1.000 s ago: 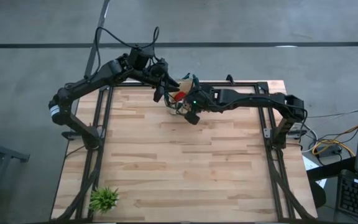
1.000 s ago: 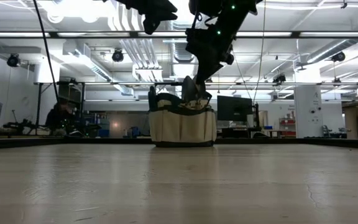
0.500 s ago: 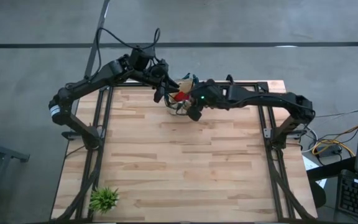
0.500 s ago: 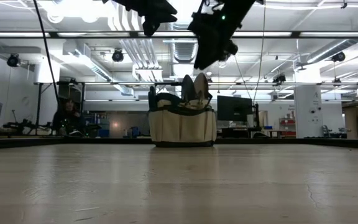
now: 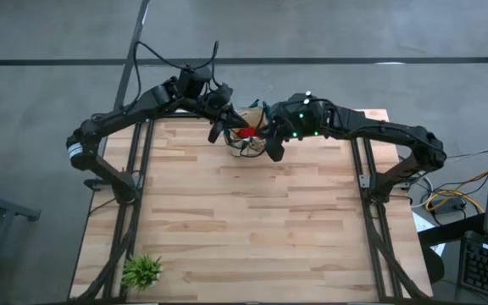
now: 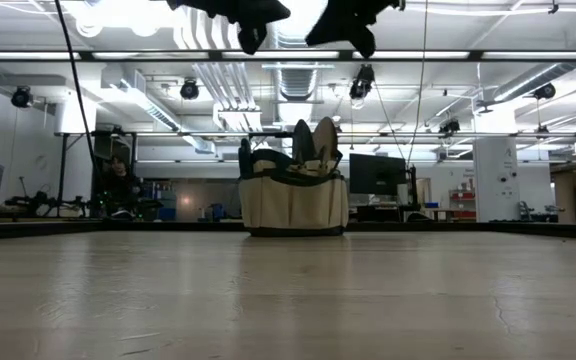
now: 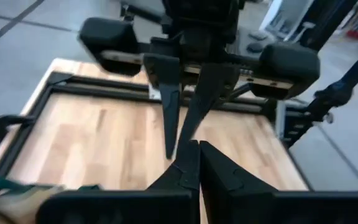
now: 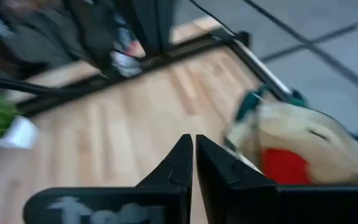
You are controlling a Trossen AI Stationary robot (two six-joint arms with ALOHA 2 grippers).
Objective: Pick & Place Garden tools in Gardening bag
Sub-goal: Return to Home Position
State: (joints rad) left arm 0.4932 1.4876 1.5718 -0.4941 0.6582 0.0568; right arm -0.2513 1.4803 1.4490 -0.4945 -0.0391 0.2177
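Left hand point(image 5: 217, 130) and right hand point(image 5: 274, 152), both pinched narrow and empty by the gardening bag point(image 6: 293, 205) at upper centre, should rise clear of it before retracting.

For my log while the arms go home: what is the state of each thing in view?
Gardening bag: upright, filled.
Trowels: in the bag, blades up.
Red item: inside the bag.
Left tool: shut, empty.
Right tool: shut, empty.
Plant: upright, outside the bag.

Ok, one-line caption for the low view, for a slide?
Gardening bag far across the table, trowels sticking out; left gripper and right gripper hang above, both shut.
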